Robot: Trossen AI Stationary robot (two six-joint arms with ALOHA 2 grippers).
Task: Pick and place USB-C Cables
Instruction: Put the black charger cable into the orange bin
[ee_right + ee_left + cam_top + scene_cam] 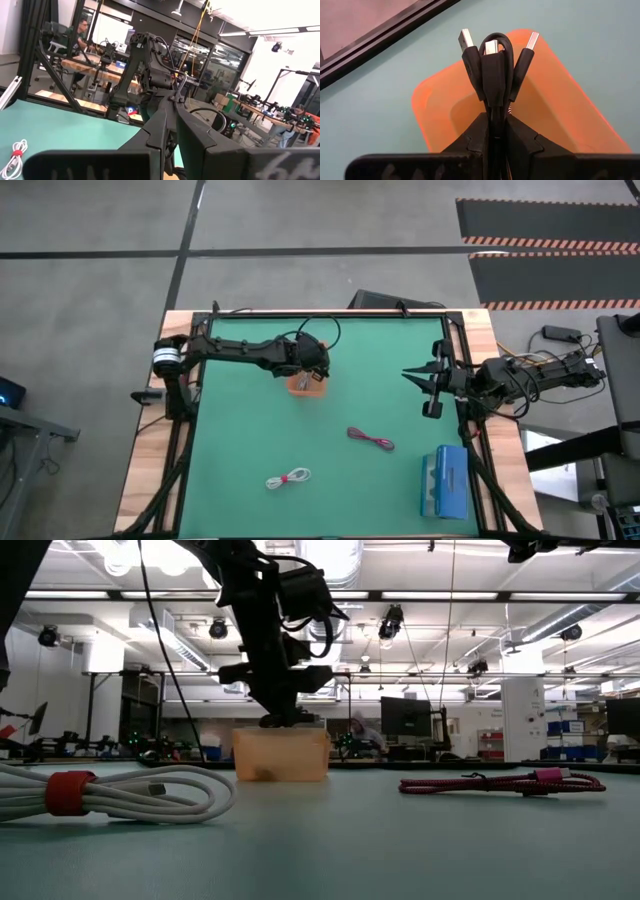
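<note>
Three cables: one black (492,70), one red (370,439), one white (288,478).

My left gripper (492,131) is covering the lower part of the black cable (492,65) — only its plugs are sticking out. It is also hiding the inside of the orange bin (305,385) from above. The picture's edge is cutting off the white cable (110,792) in the low view — its coil is running out of sight.

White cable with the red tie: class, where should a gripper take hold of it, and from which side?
Grip the white cable at its red tie, where the strands are bunched together. It lies flat on the green mat, so come straight down from above, fingers straddling the bundle.
</note>
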